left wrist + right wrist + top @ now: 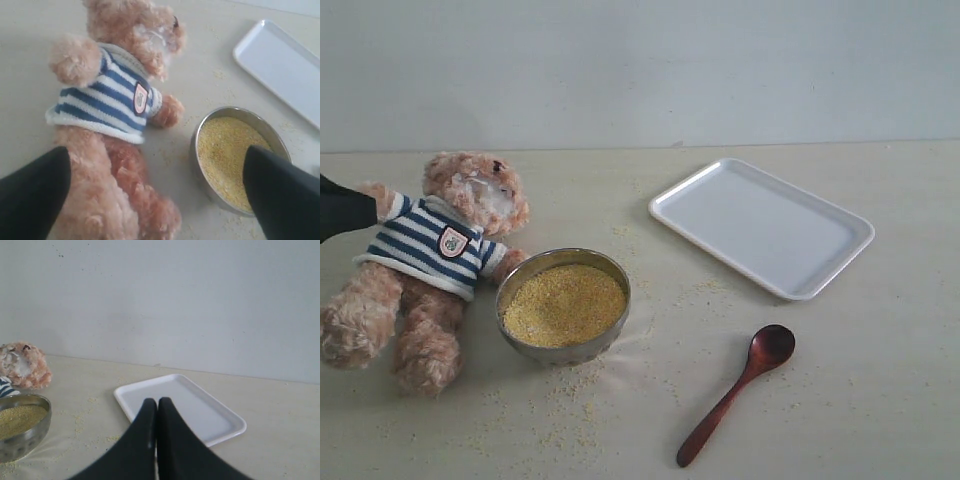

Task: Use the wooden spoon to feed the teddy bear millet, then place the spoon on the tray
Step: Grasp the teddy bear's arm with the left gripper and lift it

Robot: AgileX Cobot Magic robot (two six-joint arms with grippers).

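A matte cream tabletop [880, 380] carries everything. A fluffy light-brown teddy bear [425, 250] in a navy-and-white striped shirt lies on its back by the left edge, head toward the far edge. A glossy flat white rectangular tray [760, 225] sits skewed toward the far right corner. A round metal bowl [565, 352] beside the bear's arm brims with fine yellow millet [565, 305], and loose grains lie scattered around it.

The black left gripper [155, 165] hangs above the bear, jaws wide apart and empty. The black right gripper [156, 402] faces the tray, jaws pressed together.

The slim reddish-brown wooden spoon [735, 392] lies untouched on the tabletop toward the near edge, its long axis diagonal, oval bowl toward the tray and handle toward the near edge.
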